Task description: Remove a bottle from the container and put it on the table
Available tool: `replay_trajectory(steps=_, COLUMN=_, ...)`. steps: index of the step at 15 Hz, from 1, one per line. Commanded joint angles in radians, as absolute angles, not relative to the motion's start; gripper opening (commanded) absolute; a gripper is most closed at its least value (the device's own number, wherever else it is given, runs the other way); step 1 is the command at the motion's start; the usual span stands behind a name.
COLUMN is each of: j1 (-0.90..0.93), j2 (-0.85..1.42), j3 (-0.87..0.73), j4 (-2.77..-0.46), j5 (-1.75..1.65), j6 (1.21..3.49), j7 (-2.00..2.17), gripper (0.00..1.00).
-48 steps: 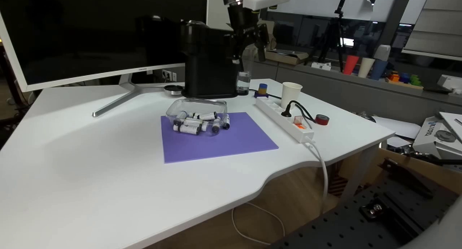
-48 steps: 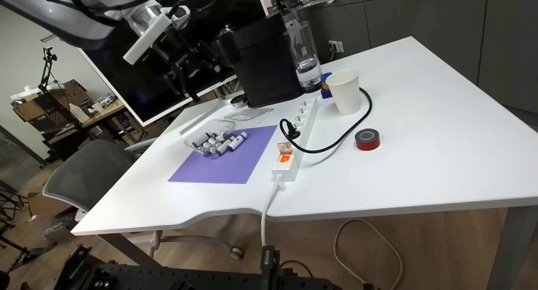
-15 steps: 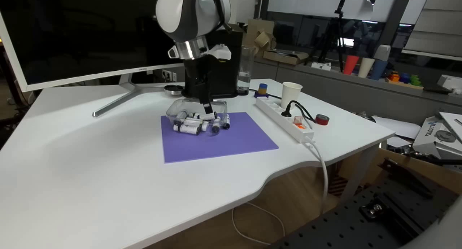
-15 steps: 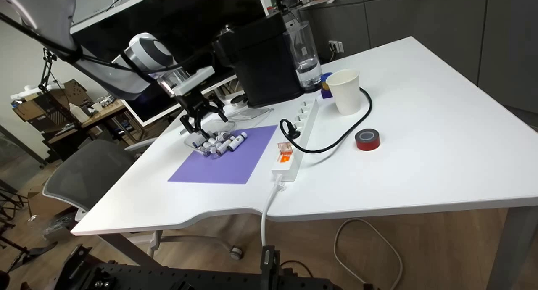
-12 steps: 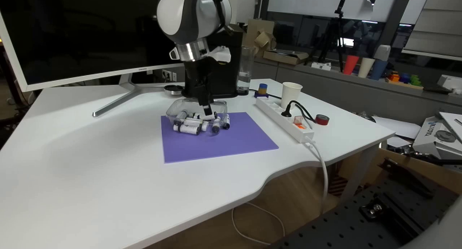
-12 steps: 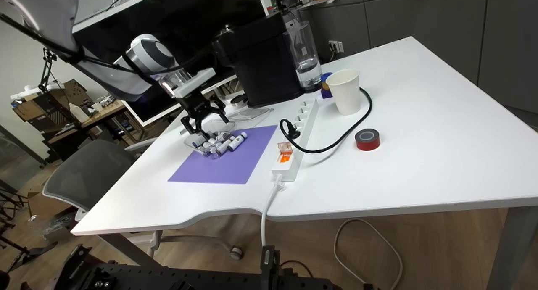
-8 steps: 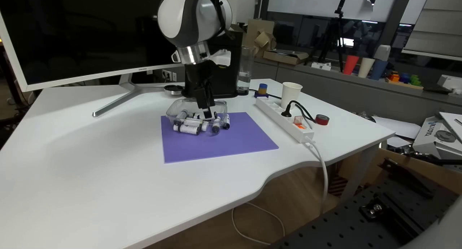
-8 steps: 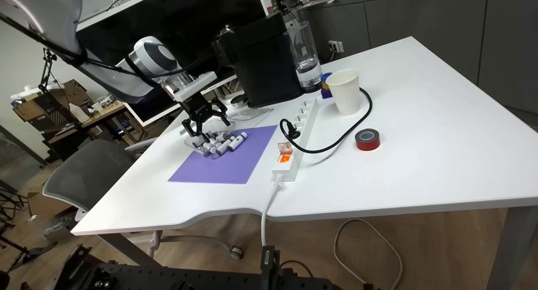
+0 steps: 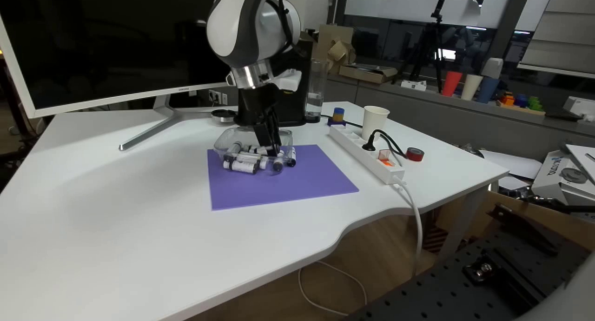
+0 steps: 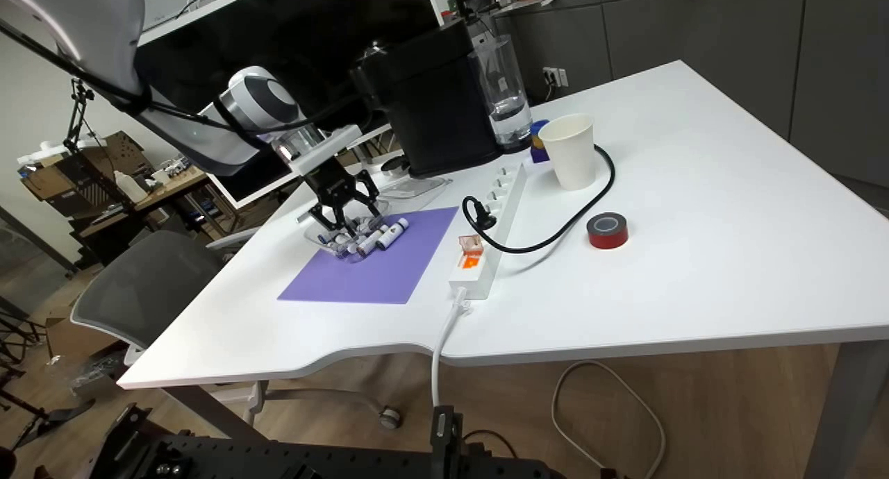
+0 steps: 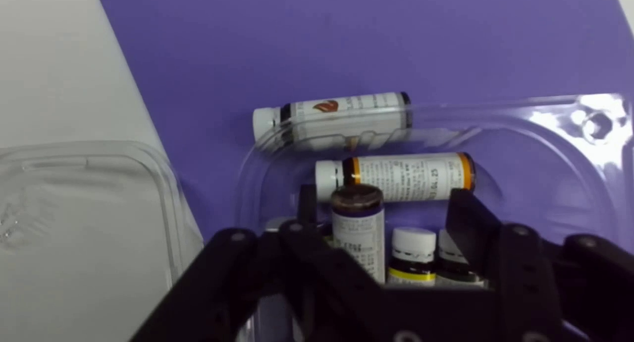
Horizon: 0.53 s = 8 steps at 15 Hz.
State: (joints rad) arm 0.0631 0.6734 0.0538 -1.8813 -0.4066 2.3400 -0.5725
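The container, a clear low plastic tray [image 9: 225, 139] holding several small bottles, stands partly on the purple mat; it also shows in an exterior view [image 10: 316, 237] and the wrist view [image 11: 550, 102]. My gripper [image 11: 384, 203] is open, fingertips down inside the tray. Between them an orange-banded bottle [image 11: 411, 178] lies crosswise just beyond the tips. A dark-bottomed bottle [image 11: 361, 238] stands up tilted near the left finger. A yellow-banded bottle [image 11: 412, 255] is partly hidden. A white-capped bottle [image 11: 342, 115] lies at the tray's edge, apparently outside on the mat. The table [image 9: 139, 246] is white.
The purple mat [image 10: 368, 278] extends in front of the tray. A clear lid [image 10: 413, 187] lies behind it. A black box [image 10: 430, 104], white power strip [image 10: 510, 194], paper cup [image 10: 571, 153], tape roll [image 10: 607, 230] and monitor [image 9: 130, 42] stand around.
My gripper has come from beside the black box to over the tray. In the last second it has moved lower among the bottles, starting to close. The bottles look unmoved.
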Motion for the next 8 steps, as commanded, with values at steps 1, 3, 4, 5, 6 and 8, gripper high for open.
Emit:
replay_trajectory(steps=1, j1=0.062, j2=0.679, j3=0.052, j4=-1.869, j5=-0.406, j6=2.325, j7=-0.533, gripper=0.38)
replay_trajectory(steps=3, j1=0.06, j2=0.668, j3=0.056, j4=-1.878, j5=-0.405, j6=2.327, j7=-0.534, gripper=0.25)
replay_trajectory(steps=4, j1=0.06, j2=0.656, j3=0.058, j4=-1.887, j5=-0.405, j6=2.328, j7=-0.535, gripper=0.19)
replay_trajectory(steps=5, j1=0.06, j2=0.642, j3=0.06, j4=-1.897, j5=-0.405, j6=2.331, j7=-0.535, gripper=0.11)
replay_trajectory(steps=6, j1=0.059, j2=0.618, j3=0.061, j4=-1.914, j5=-0.405, j6=2.335, j7=-0.531, gripper=0.05)
replay_trajectory(steps=8, j1=0.057, j2=0.563, j3=0.063, j4=-1.953, j5=-0.402, j6=2.336, j7=-0.523, gripper=0.07)
